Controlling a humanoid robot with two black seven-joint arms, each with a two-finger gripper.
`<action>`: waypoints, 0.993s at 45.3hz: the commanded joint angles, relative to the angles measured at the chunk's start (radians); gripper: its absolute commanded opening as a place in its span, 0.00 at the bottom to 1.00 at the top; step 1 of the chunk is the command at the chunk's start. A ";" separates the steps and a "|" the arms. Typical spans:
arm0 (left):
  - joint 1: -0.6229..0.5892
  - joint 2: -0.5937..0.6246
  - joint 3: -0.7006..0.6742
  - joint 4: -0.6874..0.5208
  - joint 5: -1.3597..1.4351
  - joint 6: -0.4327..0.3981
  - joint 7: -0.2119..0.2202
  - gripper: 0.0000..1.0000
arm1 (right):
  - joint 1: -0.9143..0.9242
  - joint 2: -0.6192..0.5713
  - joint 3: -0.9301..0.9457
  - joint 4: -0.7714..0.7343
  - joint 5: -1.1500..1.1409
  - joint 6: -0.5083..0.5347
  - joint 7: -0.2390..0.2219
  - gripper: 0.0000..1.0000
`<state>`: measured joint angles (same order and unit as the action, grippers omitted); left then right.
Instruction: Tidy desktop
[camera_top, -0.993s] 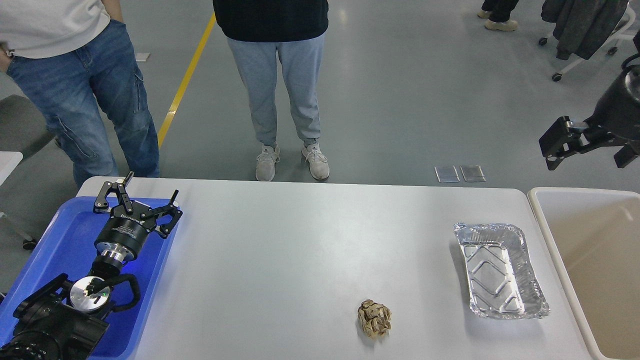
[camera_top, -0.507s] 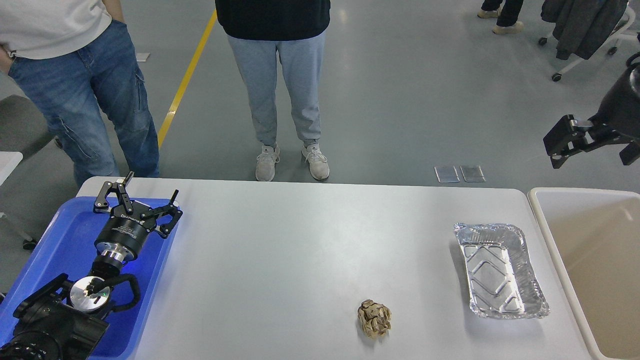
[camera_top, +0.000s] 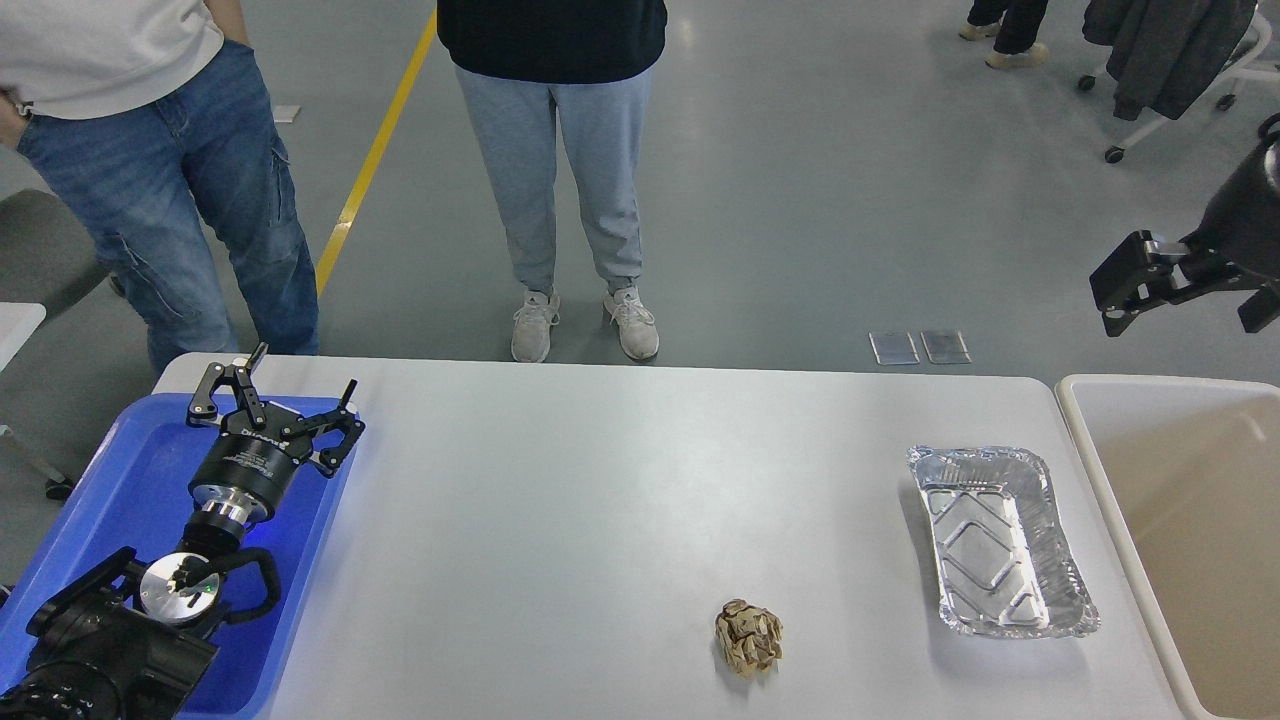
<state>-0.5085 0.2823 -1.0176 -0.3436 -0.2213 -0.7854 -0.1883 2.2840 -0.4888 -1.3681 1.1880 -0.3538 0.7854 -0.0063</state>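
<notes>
The pale grey-white desktop (camera_top: 600, 480) fills the lower part of the head view. A crumpled brown paper ball (camera_top: 748, 636) lies near its front edge, right of centre. An empty aluminium foil tray (camera_top: 1000, 540) sits on the right side. My left gripper (camera_top: 303, 370) is open and empty, hovering over the far right edge of the blue tray (camera_top: 100, 470), far left of both objects. My right gripper (camera_top: 1125, 290) is raised at the right edge, above and beyond the beige bin (camera_top: 1200, 520). It looks dark, and I cannot tell its fingers apart.
Two people stand just beyond the far table edge, one in jeans (camera_top: 170, 190) at the left and one in grey trousers (camera_top: 560, 180) at the middle. The beige bin adjoins the desktop's right end. A wheeled chair with a coat (camera_top: 1170, 50) stands far right.
My right gripper has drifted slightly to the right. The left arm, the paper ball and the foil tray have not moved.
</notes>
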 joint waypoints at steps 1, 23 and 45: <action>-0.001 0.000 0.001 0.000 0.000 0.000 0.003 1.00 | 0.011 -0.008 0.007 -0.008 -0.001 0.000 0.000 1.00; 0.001 0.000 0.001 0.000 0.000 0.000 0.003 1.00 | -0.061 0.015 -0.082 -0.007 0.036 0.000 0.002 1.00; 0.001 0.000 0.001 -0.002 0.000 0.000 0.003 1.00 | -0.403 0.038 0.150 -0.091 0.055 0.000 0.002 1.00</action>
<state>-0.5077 0.2822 -1.0170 -0.3444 -0.2208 -0.7854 -0.1855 2.0592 -0.4534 -1.3609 1.1635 -0.3022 0.7855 -0.0045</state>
